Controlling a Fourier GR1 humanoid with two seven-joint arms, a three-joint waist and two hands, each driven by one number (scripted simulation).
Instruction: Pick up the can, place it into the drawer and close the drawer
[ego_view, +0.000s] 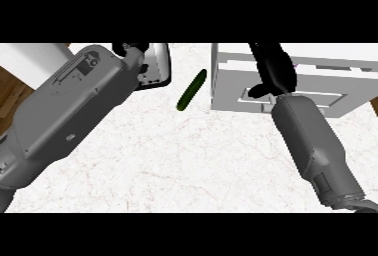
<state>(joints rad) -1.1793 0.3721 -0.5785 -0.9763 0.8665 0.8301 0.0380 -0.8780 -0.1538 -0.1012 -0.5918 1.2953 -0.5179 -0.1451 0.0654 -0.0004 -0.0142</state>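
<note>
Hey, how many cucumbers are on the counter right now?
1. The cucumber lies on the counter near the top, between the left forearm and the white drawer unit. The forearms could hide others.

The counter filled the middle of the view. On it, at the far centre, the cucumber lay tilted between a flat object to its left and the drawer unit to its right, touching neither. The left forearm ran from the near left to the flat object, with the left hand at the far edge. The right forearm ran from the near right to the drawer unit, with the right hand over it.
</note>
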